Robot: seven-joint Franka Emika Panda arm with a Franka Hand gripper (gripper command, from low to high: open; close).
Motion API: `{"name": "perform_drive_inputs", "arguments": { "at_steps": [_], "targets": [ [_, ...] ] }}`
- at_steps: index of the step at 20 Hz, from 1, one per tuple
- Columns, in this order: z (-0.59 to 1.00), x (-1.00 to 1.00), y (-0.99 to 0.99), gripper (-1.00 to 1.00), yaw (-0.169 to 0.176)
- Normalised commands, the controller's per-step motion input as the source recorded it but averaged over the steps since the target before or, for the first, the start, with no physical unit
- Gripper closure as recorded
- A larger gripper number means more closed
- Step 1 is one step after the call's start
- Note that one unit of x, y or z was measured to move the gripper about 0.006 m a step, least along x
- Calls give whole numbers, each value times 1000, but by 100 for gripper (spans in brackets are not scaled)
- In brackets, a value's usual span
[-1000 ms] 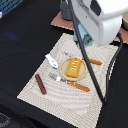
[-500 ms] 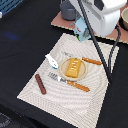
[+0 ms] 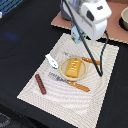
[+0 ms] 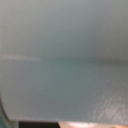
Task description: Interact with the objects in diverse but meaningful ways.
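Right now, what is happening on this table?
The robot arm's gripper is low at the far edge of the striped placemat, holding the light blue cup. The wrist view shows only a pale blue-grey surface, the cup held in the gripper. The orange-yellow block lies on a plate, the brown stick beside it.

- Wrist housing (image 3: 95,17): bulky, glossy white shell, rounded corners, light grey shading underneath.
- Dark round spot on housing face at about 3 o'clock, detail blurred.
- Two thin black cables (image 3: 90,50) drop from housing toward 6 o'clock, one straight, one curving.
- Darker grey arm segment (image 3: 70,10) behind housing at 9 o'clock.
- Wrist view: blurred grey-teal surface only.
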Motion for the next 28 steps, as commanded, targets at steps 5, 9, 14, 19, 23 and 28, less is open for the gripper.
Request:
{"name": "perform_drive_inputs", "arguments": {
  "at_steps": [5,9,14,19,23,28],
  "targets": [
    [-656,-433,181,100,27],
    [-222,-271,177,100,12],
    [446,-99,228,-100,0],
    [790,-318,188,-100,-1],
    [922,-498,89,-100,-7],
    [577,-650,-137,-100,-65]
  ]
}}
